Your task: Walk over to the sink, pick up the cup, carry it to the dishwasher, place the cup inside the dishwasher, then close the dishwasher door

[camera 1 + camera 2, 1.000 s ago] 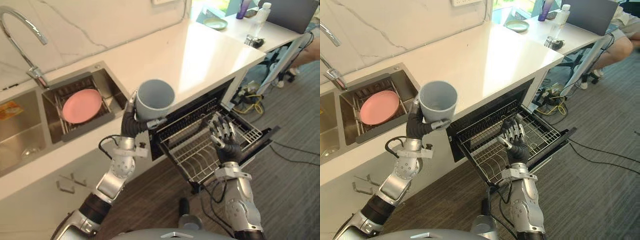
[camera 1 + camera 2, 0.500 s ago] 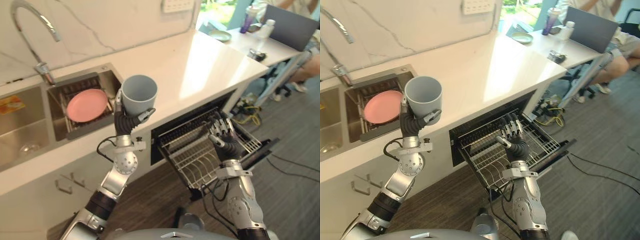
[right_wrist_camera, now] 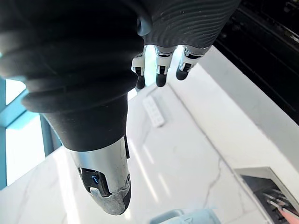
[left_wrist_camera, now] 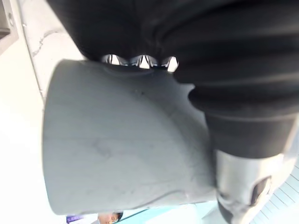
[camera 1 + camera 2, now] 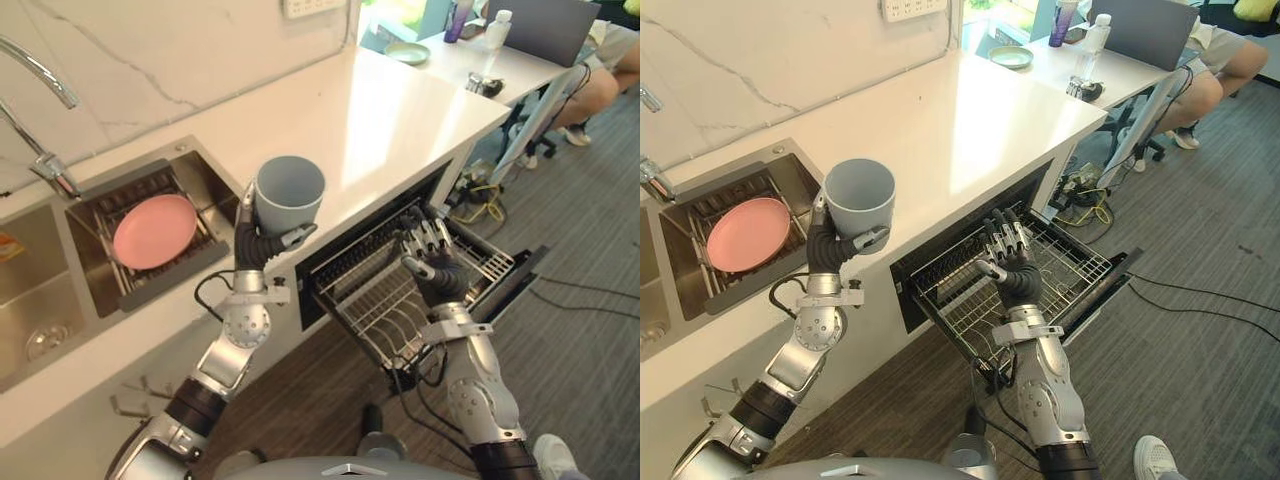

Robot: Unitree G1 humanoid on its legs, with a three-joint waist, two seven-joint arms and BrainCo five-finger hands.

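Cup [image 5: 288,207] raised beside white counter [image 5: 380,110], grey carpet [image 5: 600,250] beyond.

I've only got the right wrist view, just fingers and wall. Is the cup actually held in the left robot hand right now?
Observer: Yes, the left robot hand is curled round the grey cup, mouth up, above the counter edge.
Operator: Is the dishwasher open?
Observer: Yes, the dishwasher door is down and the wire rack is pulled out.
Operator: And where's my right robot hand?
Observer: The right robot hand is over the rack, holding nothing.
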